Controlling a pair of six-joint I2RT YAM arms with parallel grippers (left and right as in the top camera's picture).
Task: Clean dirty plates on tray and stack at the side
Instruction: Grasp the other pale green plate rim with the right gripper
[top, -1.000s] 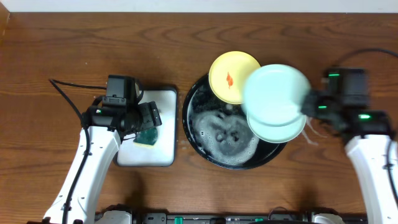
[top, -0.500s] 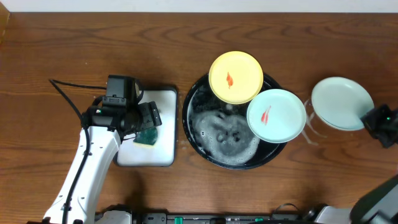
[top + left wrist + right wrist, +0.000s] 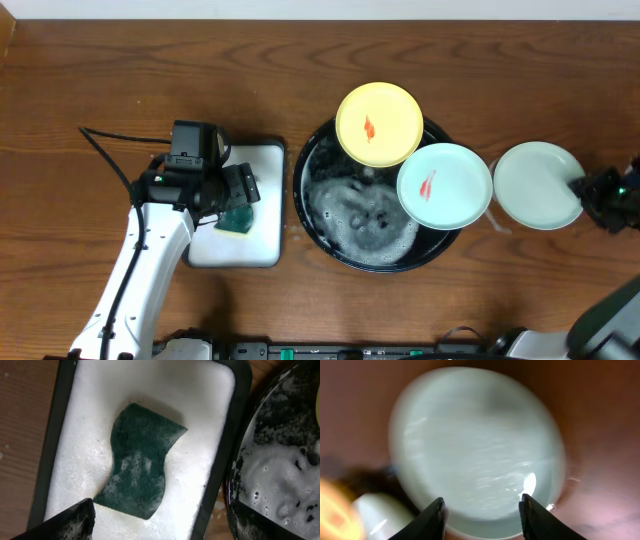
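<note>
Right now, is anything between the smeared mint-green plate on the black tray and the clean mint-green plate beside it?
Nothing visible. Only a sliver of brown wooden tabletop separates the smeared pale mint-green round plate from the clean mint-green plate; the right end effector sits at the clean plate's far edge.

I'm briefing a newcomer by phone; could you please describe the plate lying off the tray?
Find the large round black tray at centre. Just right of it, on the bare wooden tabletop, lies a pale mint-green plate. Unlike the yellow plate and the other mint plate resting on the tray, it bears no red smear.
</note>
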